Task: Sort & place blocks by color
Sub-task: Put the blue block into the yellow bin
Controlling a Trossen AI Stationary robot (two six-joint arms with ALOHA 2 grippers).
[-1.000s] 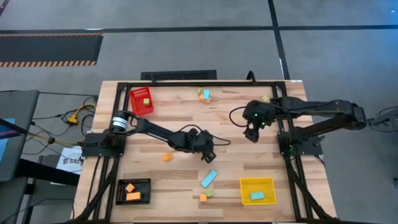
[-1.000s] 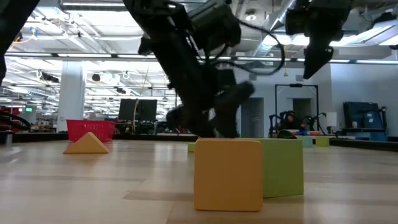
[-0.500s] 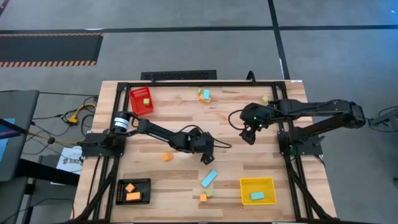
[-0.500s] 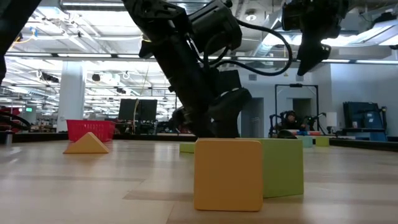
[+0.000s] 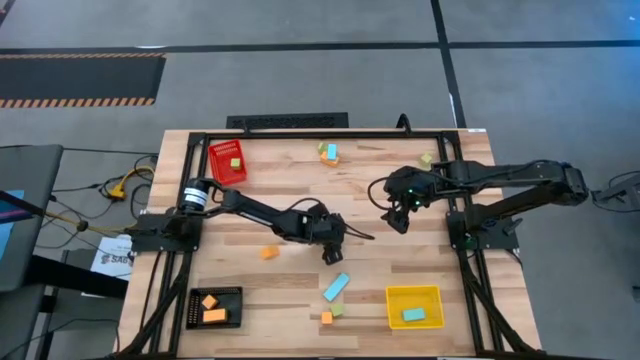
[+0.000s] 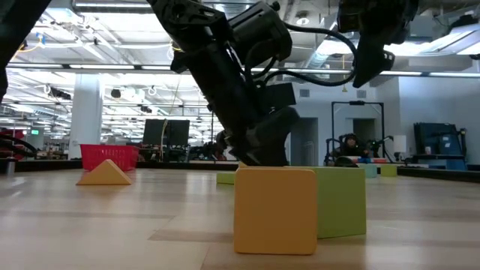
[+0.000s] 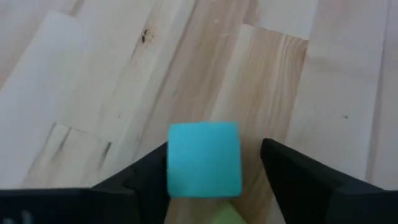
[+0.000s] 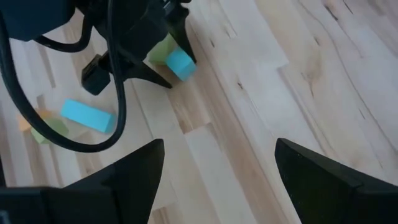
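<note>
My left gripper (image 7: 214, 155) is low over the middle of the table (image 5: 333, 254), open, with a cyan cube (image 7: 204, 159) between its fingers. A light green block (image 7: 222, 214) lies right behind the cube. The right wrist view shows both the cyan cube (image 8: 181, 63) and the green block (image 8: 161, 47) at my left gripper's tips. My right gripper (image 5: 398, 222) hangs open and holds nothing, high above the table's right half. Loose blocks lie about: a cyan bar (image 5: 336, 287), an orange block (image 5: 268, 252), an orange cube (image 5: 326, 318) and a green block (image 5: 338, 310). My left gripper has one finger (image 7: 146, 174) against one side of the cyan cube (image 7: 171, 163). The other finger (image 7: 292, 171) stands apart from the opposite side with a gap. The fingers slant down from the table's left. I cannot tell whether the cube rests on the table.
A red bin (image 5: 228, 163) stands at the far left, a black bin (image 5: 214, 307) at the near left and a yellow bin (image 5: 414, 305) at the near right. More blocks (image 5: 329, 152) lie at the far edge. Bare wood lies between the arms.
My left gripper has rolled about its own pointing line while staying in place over the cyan cube and the green block.
</note>
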